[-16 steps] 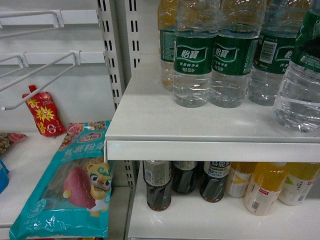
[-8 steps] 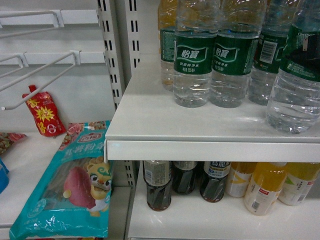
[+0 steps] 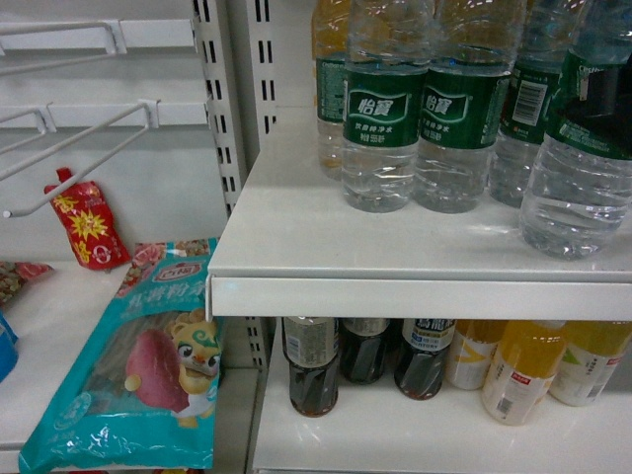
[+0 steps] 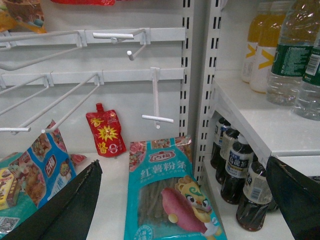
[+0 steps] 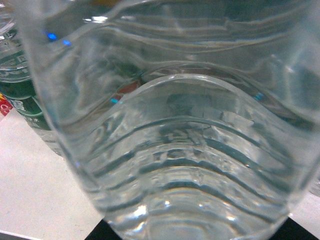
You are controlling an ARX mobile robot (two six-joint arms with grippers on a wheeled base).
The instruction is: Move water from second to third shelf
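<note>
We observe that the water bottle has shifted left and tilted since a second ago. The right gripper appears clenched on it; the bottle fills the right wrist view, directly ahead. Lift-off has not begun. The left gripper hangs released.

water: clear, ribbed, colourless; dark green label
shelf: white
cola bottles: dark brown, near black, grey-and-white labels
yellow drinks: orange-yellow, white labels
noodle bag: teal, white lettering, pink sweet potato, cartoon figure
pouch: red, yellow starburst
hooks: white
left gripper: black fingers
</note>
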